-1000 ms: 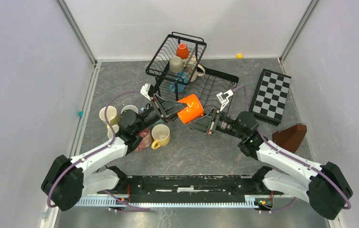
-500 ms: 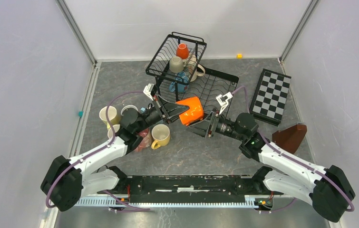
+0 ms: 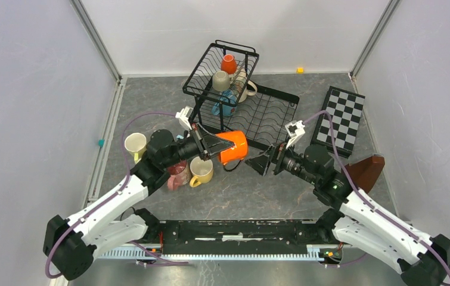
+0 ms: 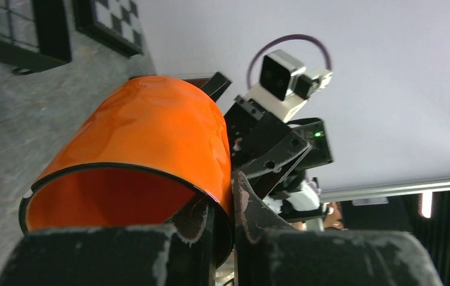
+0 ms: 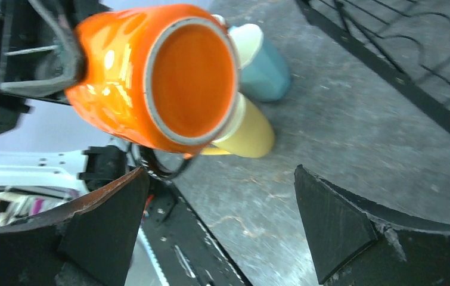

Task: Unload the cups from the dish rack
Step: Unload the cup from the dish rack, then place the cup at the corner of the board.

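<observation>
Several unloaded cups stand on the table (image 3: 240, 193) at about nine o'clock in the overhead view, among them a cream mug (image 3: 134, 145) farthest out, then a pink mug (image 3: 177, 174) and a yellow mug (image 3: 201, 170) close together.

At one o'clock from the yellow mug, my left pincer (image 3: 217, 145) pinches the wall of an orange mug (image 3: 234, 147) at its rim. My wrist view shows one finger inside the mouth and one outside. The mug hangs in the air on its side, mouth toward my left wrist and base toward my right arm, just off the near edge of the dish rack (image 3: 270, 113).

At three o'clock from that mug, a little apart from it, my right pincer (image 3: 261, 162) is spread wide and holds nothing.

The rack sits at twelve o'clock. A beige mug (image 3: 220, 80) and a light blue mug (image 3: 225, 102) are among the cups left in it.

I judge the step in hand to be carrying the orange mug to the group at nine o'clock. Next I should swing it toward eight o'clock and turn it upright. Then I lower it onto bare table beside the yellow mug without knocking its neighbours, and only then let go. My right pincer is free to reach to twelve o'clock for another cup.
</observation>
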Available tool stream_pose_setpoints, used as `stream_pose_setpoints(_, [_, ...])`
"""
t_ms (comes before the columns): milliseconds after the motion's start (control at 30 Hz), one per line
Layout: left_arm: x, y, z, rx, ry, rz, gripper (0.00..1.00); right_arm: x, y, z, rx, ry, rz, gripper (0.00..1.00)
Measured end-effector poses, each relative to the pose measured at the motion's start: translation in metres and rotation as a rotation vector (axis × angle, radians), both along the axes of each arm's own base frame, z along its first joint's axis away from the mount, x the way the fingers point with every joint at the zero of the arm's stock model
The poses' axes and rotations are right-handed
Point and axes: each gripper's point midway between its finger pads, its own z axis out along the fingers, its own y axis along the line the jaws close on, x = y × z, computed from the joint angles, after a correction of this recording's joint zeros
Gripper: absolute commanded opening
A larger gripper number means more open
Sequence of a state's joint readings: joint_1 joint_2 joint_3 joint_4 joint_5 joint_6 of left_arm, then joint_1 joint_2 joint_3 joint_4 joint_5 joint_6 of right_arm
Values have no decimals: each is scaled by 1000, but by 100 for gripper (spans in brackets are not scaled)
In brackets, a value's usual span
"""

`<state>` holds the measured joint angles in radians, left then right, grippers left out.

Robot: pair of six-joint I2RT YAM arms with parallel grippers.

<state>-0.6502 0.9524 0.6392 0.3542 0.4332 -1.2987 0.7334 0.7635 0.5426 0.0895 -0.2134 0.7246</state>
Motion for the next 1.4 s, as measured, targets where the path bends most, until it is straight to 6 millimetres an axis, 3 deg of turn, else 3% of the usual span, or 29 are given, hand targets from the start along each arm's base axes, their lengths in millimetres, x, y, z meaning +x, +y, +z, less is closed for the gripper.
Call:
stream_pose_setpoints(300, [-21, 13, -40, 296, 36, -49, 2, 5, -27, -24, -191, 18, -92, 98])
stream_pose_setpoints(467, [-49, 17, -66, 465, 59, -124, 2, 7, -32, -44, -273, 41, -98, 98])
stream_pose_setpoints(667, [-78, 38, -104, 690, 96, -182, 2, 11, -38, -67, -373, 73, -110, 98])
stream_pose_setpoints(1067, [-112, 78, -170, 983, 208, -215, 2, 18, -43, -72, -410, 60, -142, 98])
stream_pose_setpoints(1400, [-111, 109, -207, 1162, 251, -147, 2, 21, -43, -73, -405, 51, -152, 98])
